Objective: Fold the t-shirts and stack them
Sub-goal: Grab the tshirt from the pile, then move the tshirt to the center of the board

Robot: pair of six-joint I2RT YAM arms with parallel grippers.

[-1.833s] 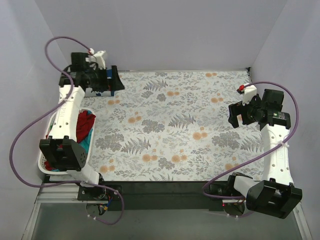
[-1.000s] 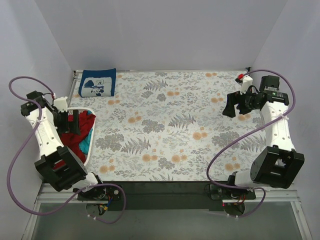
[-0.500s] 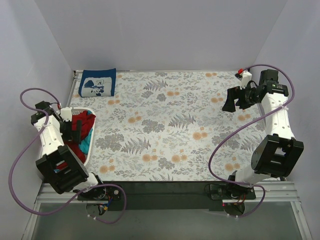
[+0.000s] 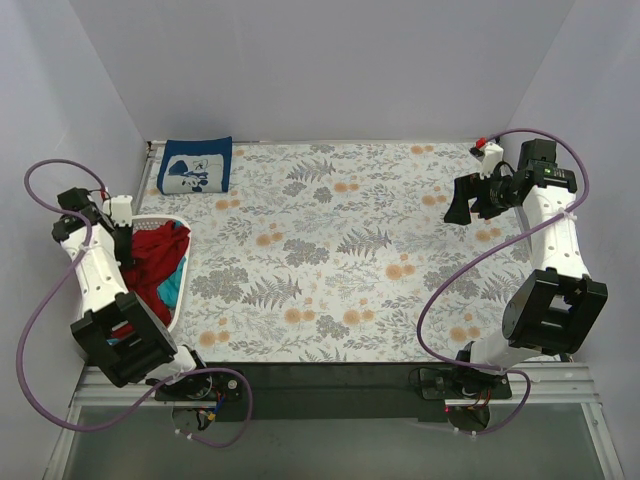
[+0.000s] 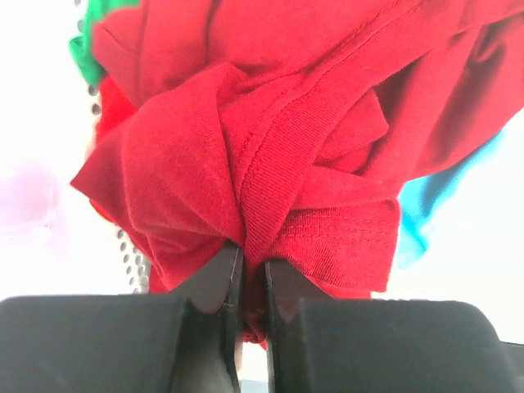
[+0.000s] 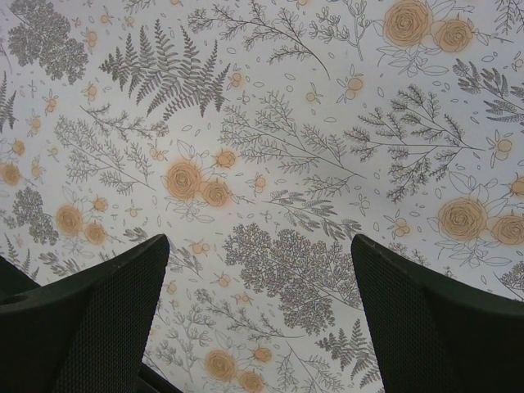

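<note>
Fingers (image 5: 205, 282) of left gripper (image 5: 250, 262) pressed together, pinching a fold of dark red t-shirt (image 5: 270, 155) bunched just beyond the tips. Beside that, teal t-shirt (image 5: 417, 214) and green t-shirt (image 5: 82, 53): likely to drag along if tangled. Might slip from so narrow a pinch. Right gripper (image 6: 260, 246) spread wide, empty, over table cloth (image 6: 270, 147).

Plain pale walls (image 4: 320, 60) — floral table cloth (image 4: 340, 250) under even light.

Red tee (image 5: 278, 164) matt knit cloth, basket (image 4: 165, 218) perf. plastic, tablecloth (image 6: 270, 164) matt printed fabric
</note>
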